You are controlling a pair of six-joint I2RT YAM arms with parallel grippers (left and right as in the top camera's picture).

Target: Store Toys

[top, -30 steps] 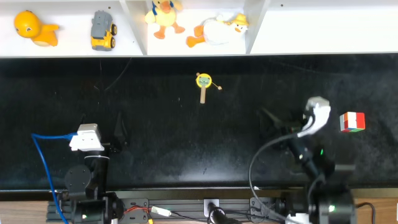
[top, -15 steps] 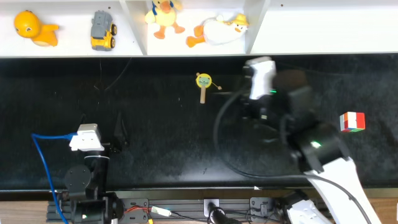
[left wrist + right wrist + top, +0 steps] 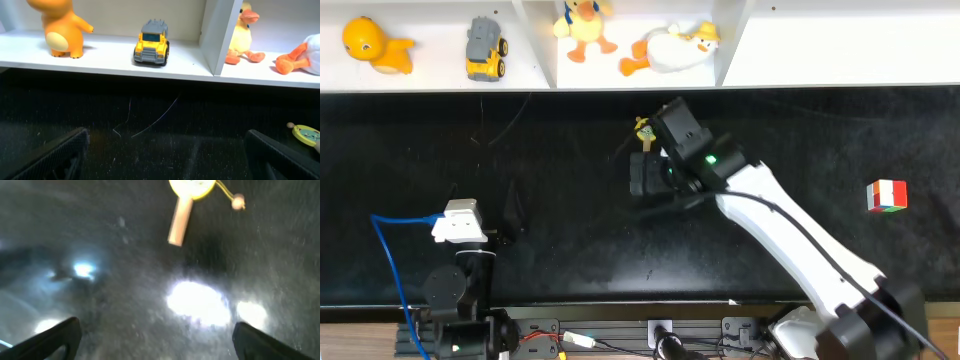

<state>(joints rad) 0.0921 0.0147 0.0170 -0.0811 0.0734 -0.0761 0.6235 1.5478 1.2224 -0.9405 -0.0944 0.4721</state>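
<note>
A small yellow rattle drum (image 3: 186, 195) with a wooden handle and a bead on a string lies on the black mat just ahead of my right gripper (image 3: 155, 342). The gripper is open with its fingers wide apart and nothing between them. In the top view the right gripper (image 3: 648, 178) hovers at mid-table and partly covers the drum (image 3: 643, 127). A coloured cube (image 3: 886, 196) rests at the far right. My left gripper (image 3: 165, 162) is open and stays raised near its base (image 3: 510, 215). The drum (image 3: 306, 134) also shows in the left wrist view.
A white shelf (image 3: 840, 60) runs along the back. It holds an orange dinosaur figure (image 3: 375, 45), a yellow-grey truck (image 3: 486, 48), a yellow duck plush (image 3: 584, 25) and a white duck plush (image 3: 670, 50). Its right compartment is bare. A blue cable (image 3: 390, 250) hangs by the left arm.
The right arm swung from the right side near the cube across to the middle, ending over the rattle drum. The left arm has not moved.
</note>
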